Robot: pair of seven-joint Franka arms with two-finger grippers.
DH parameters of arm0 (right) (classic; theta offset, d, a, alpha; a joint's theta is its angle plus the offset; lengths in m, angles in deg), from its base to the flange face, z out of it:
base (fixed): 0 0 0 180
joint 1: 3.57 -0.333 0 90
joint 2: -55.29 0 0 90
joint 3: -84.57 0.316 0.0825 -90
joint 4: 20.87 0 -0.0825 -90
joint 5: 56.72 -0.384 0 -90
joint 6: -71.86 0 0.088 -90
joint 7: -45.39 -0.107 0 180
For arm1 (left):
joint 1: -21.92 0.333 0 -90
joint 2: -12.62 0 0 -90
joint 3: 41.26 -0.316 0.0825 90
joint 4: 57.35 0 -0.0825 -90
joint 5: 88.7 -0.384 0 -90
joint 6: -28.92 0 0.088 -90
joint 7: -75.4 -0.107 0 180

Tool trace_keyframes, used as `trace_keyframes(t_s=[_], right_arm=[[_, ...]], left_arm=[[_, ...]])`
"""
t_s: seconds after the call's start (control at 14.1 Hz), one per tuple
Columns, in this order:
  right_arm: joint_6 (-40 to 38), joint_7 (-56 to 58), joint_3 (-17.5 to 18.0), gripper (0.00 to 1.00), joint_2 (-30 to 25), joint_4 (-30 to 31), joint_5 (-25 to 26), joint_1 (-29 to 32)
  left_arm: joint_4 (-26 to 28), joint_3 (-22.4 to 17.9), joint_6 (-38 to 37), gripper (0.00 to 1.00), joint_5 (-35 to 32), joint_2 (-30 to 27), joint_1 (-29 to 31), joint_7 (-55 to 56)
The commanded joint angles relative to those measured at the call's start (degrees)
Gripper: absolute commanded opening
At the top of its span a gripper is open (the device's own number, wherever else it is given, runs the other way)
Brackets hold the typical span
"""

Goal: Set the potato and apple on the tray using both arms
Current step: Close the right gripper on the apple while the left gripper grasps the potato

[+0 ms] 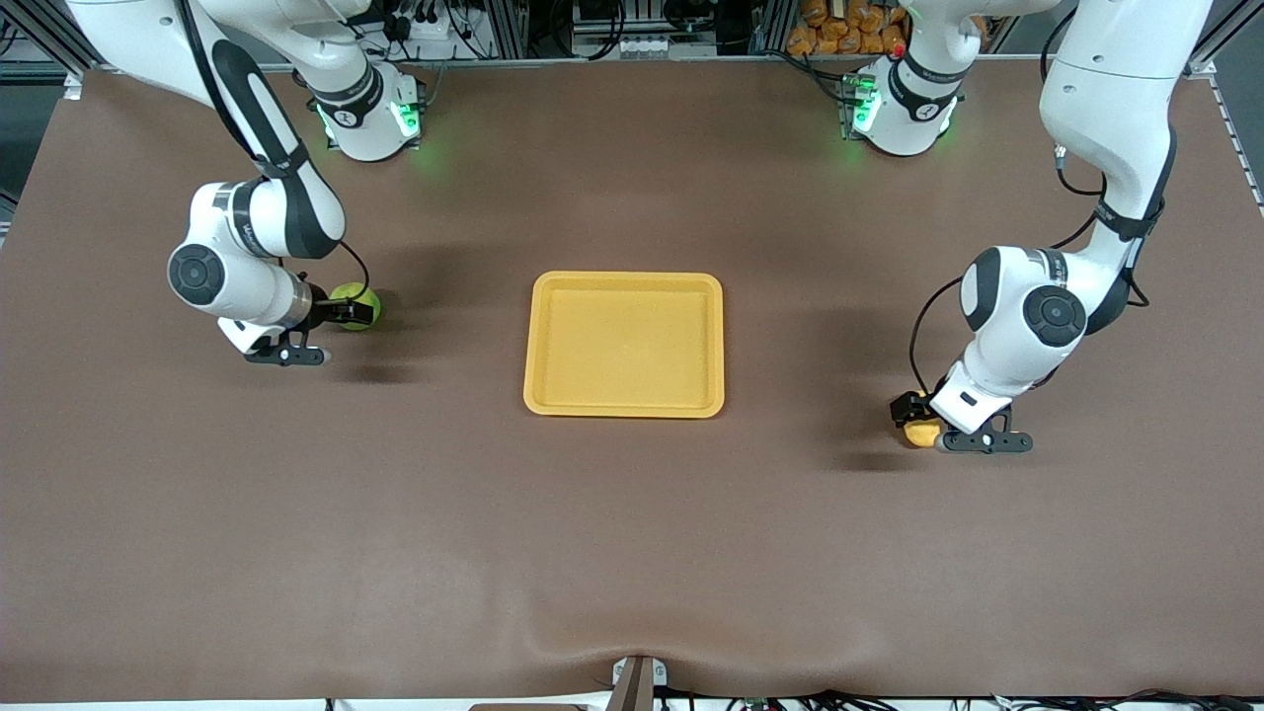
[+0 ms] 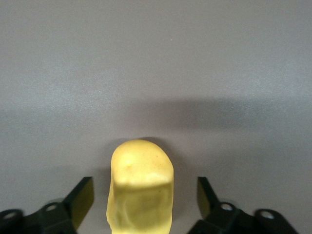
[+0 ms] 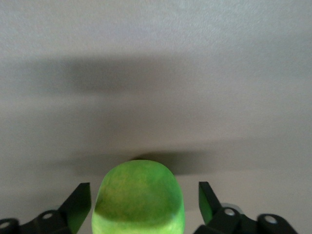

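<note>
On the brown table [image 1: 632,553], the potato [image 2: 141,187] sits between the left gripper's [image 2: 145,202] spread, non-touching fingers; the apple [image 3: 139,197] likewise between the right gripper's [image 3: 145,202]. The tray [image 1: 624,278] lies between both.

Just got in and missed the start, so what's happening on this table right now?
Two arms are each going for one item. The left gripper sits open around the potato at the left arm's end of the table. The right gripper is open around the apple at the right arm's end. Gaps show between fingers and fruit, so neither is clamped. The tray lies between them with nothing in it.
</note>
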Motion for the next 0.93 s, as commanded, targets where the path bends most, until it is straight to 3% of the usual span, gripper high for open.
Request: trace_keyframes(t_s=[0.0,0.14,0.28,0.43,0.57,0.85], right_arm=[[1.1,-0.9,0.0,0.90,-0.4,1.5,-1.8,-0.9],[1.2,-0.9,0.0,0.72,-0.2,1.6,-1.9,-0.9],[0.9,-0.9,0.0,0.45,-0.2,1.6,-1.9,-1.0],[0.1,-0.5,0.0,0.00,-0.2,1.5,-1.9,-1.0],[-1.5,0.1,-0.1,0.00,-0.3,1.4,-1.9,-0.9],[-6.2,0.3,-0.1,0.00,-0.9,-0.5,-1.9,-0.5]], left_arm=[[-0.9,-0.2,0.7,0.73,-0.9,1.0,-0.3,-0.4],[-0.9,-0.2,0.7,0.60,-0.9,1.1,-0.3,-0.4],[-0.9,-0.2,0.7,0.44,-0.9,1.2,-0.3,-0.4],[-0.9,-0.2,0.7,0.22,-0.9,1.2,-0.3,-0.3],[-1.0,-0.2,0.7,0.05,-0.9,1.1,-0.3,-0.3],[-3.4,0.0,0.1,0.00,-0.9,0.5,-2.0,-1.6]])
